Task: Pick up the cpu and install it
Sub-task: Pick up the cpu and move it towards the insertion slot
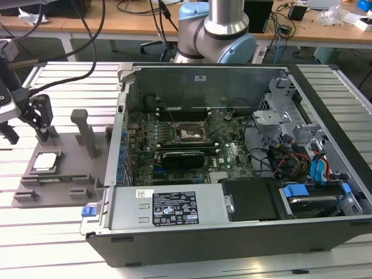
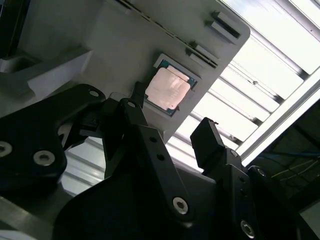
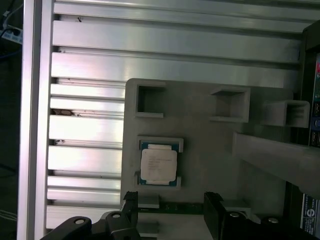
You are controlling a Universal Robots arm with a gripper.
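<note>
- Silvery-grey metal is seen on top of the cpu [image 3: 158,165], which is seated flat in a square pocket of the grey holder plate [image 3: 200,140].
- The pincer [image 3: 171,200] is held wide apart and nothing is gripped; in both wrist views the cpu [image 2: 168,89] lies just beyond the black fingertips [image 2: 206,131], in line with the gap and untouched.
- In the exterior view, the pincer [image 1: 26,131] is poised over the plate, with the cpu [image 1: 45,161] below it; the open computer case [image 1: 232,232] stands well apart from it.
</note>
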